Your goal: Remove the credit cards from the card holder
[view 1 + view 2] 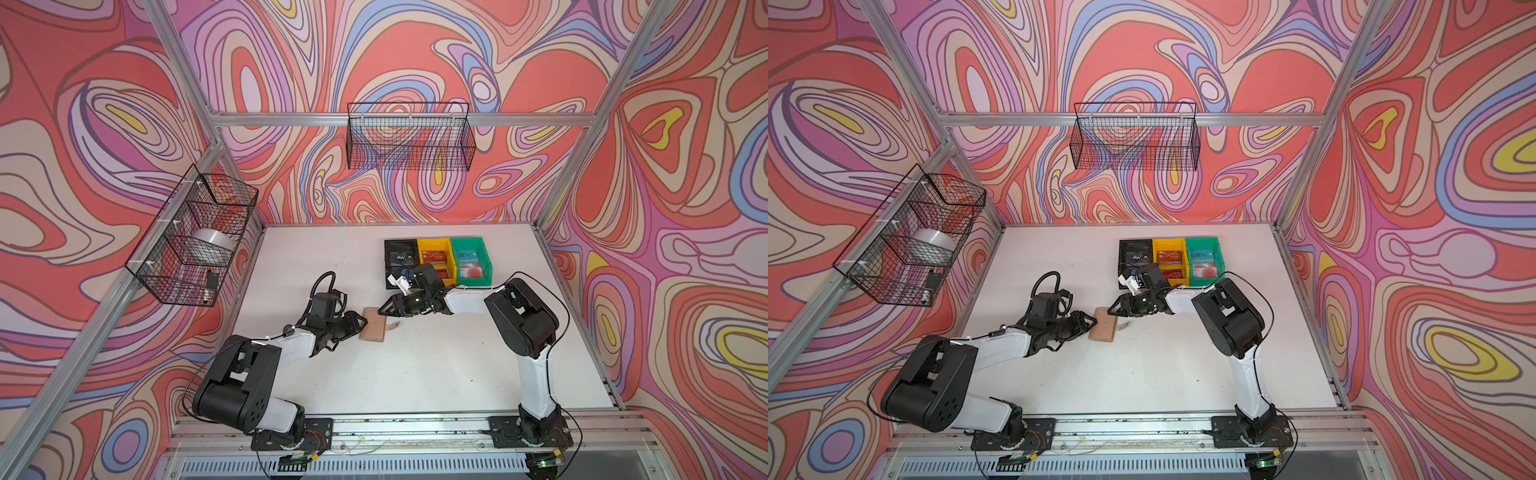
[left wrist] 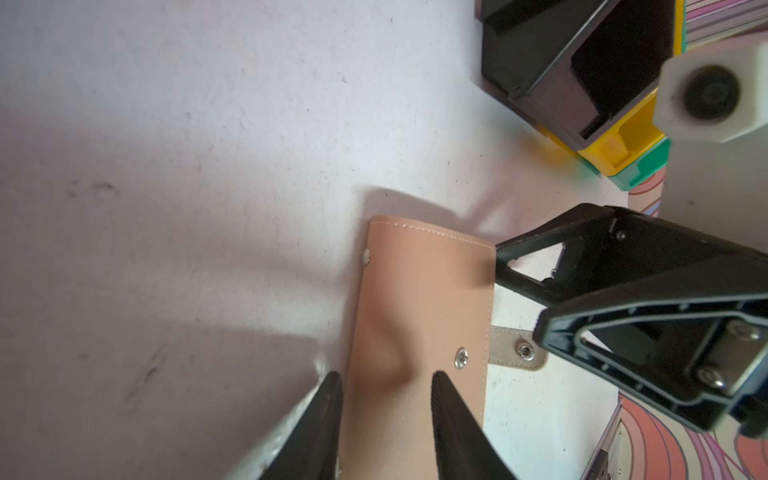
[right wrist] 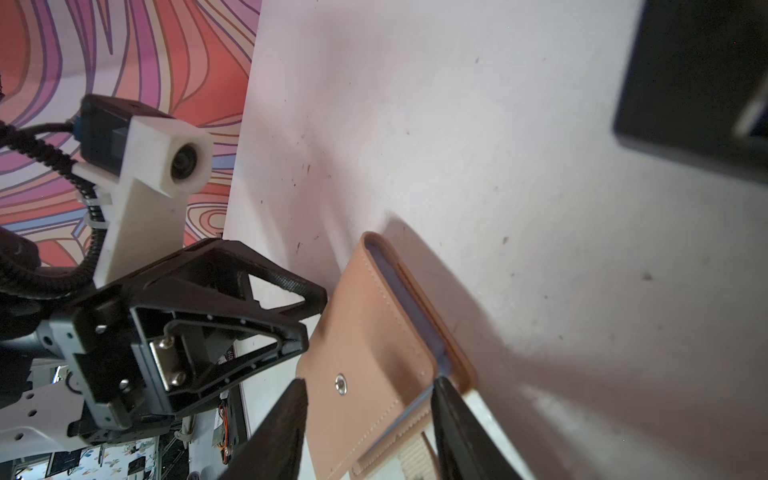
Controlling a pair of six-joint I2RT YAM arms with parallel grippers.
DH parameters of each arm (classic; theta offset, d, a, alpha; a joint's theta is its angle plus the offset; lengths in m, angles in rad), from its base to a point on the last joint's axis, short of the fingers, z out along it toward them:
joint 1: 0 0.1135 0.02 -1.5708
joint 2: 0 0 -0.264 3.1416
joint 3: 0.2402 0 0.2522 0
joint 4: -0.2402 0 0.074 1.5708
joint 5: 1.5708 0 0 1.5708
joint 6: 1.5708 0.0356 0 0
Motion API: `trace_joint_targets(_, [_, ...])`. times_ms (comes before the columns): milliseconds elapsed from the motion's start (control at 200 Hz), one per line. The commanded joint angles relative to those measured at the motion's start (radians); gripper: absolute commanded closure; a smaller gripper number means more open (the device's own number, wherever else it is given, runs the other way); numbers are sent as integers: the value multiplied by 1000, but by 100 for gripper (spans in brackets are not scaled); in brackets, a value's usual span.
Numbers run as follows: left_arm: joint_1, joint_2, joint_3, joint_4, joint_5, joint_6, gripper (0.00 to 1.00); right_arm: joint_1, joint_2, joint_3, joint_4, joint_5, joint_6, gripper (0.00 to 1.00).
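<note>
Your two arms meet at the card holder (image 1: 373,330), which lies cover-up on the white table (image 1: 415,374), strap tab (image 1: 395,327) undone and the black bin (image 1: 401,257) beyond it. The left gripper (image 1: 361,325), forearm stretched low, straddles the holder's left edge. The right gripper (image 1: 383,312), elbow cocked high, reaches over the holder's far right corner. Both sets of jaws stand partly apart astride the cover, and you cannot tell whether either grips it.

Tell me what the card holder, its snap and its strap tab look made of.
Card holder: tan leather or faux leather, matte, smooth, stitched edges; can't tell which. Snap: shiny silver metal, by its glint. Strap tab: beige, ribbed like woven webbing. Inner sleeves: bluish, probably plastic.
</note>
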Motion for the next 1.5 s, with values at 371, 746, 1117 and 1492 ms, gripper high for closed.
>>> trace_joint_targets(371, [-7, 25, -26, 32, 19, -29, 62, 29, 39, 24, 111, -91, 77, 51])
trace_joint_targets(746, [-7, -170, 77, -368, -140, 35, 62, 55, 30, 39, 168, -161, 124, 49])
trace_joint_targets(1117, [15, -537, 136, -716, -286, 14, 55, 125, 101, 155, 150, -209, 145, 48])
trace_joint_targets(1492, [126, -560, 50, -619, -125, -16, 57, 145, 248, 212, 392, -242, 358, 52])
